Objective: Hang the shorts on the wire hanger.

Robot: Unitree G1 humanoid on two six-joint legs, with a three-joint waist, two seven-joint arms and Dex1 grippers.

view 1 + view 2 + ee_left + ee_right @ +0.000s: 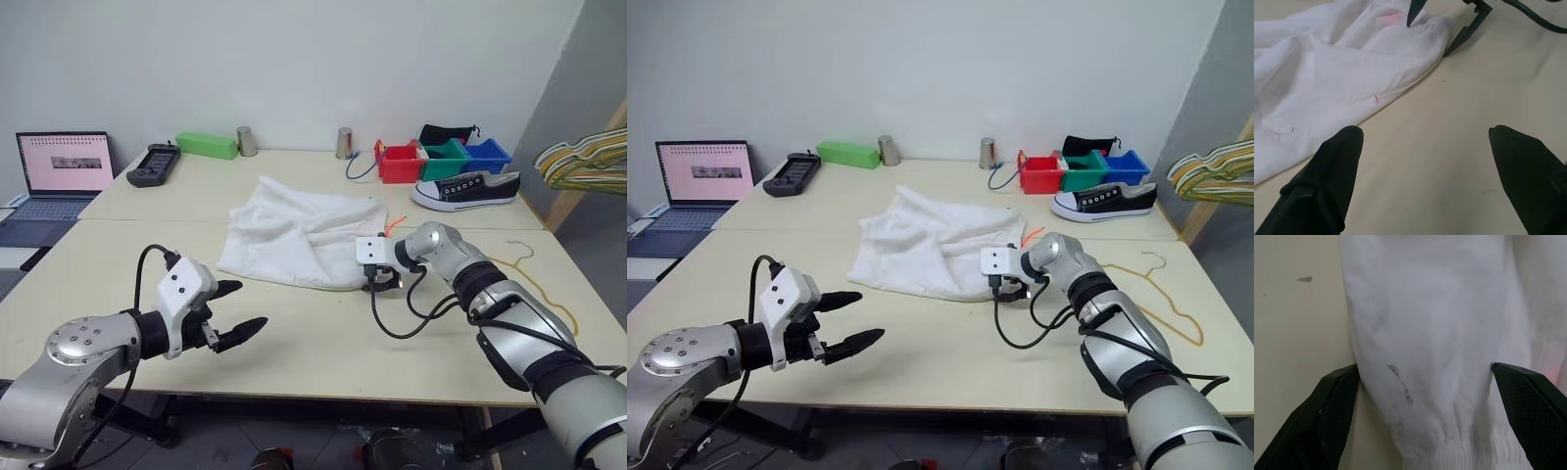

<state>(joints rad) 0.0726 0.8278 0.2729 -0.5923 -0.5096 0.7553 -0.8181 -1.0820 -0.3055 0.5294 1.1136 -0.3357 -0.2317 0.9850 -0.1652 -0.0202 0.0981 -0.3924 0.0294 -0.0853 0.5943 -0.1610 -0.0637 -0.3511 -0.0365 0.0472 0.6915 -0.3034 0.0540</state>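
1. The shorts [299, 238] are lying flat and crumpled in the middle of the bench [323, 343]; the wire hanger [1161, 294] is lying well apart from them, near the right edge of the bench
2. The right tool [1425, 382] is standing wide at the near right edge of the shorts; in the right wrist view the cloth and its ribbed band are sitting between the two fingers, but nothing is being gripped yet
3. The left tool [235, 313] is also standing wide and holding nothing, hovering over bare bench just in front of the near left edge of the shorts
4. I am judging that the step in hand is the first grasp of the shorts by the right tool
5. Risk: the cloth is thin and loose, so the fingers may be closing on one layer only, and the shorts may be slipping or bunching at lifting
6. Risk: the hanger is slender and far from the cloth; a dragged cable [397, 323] may be pushing it away
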